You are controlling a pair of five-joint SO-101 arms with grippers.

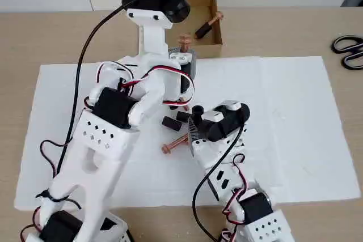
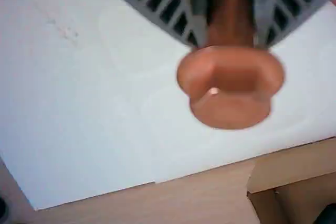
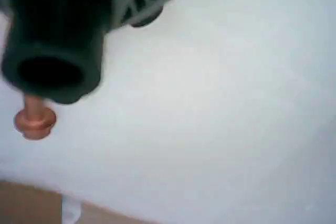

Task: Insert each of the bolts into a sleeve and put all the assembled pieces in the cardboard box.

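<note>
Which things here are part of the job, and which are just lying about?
Job: gripped bolt, gripped sleeve, loose bolt, loose sleeve, cardboard box, finished piece inside it.
Lying about: scissors, white sheet.

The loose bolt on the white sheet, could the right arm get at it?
Probably yes: the loose bolt lies right by the right gripper, though that gripper seems full with a black sleeve.

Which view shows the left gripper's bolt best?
The left wrist view: the bolt is close, its shank clamped in the left gripper. The high view shows it small, beside the cardboard box. The right wrist view shows a loose bolt on the sheet, apparently another.
</note>
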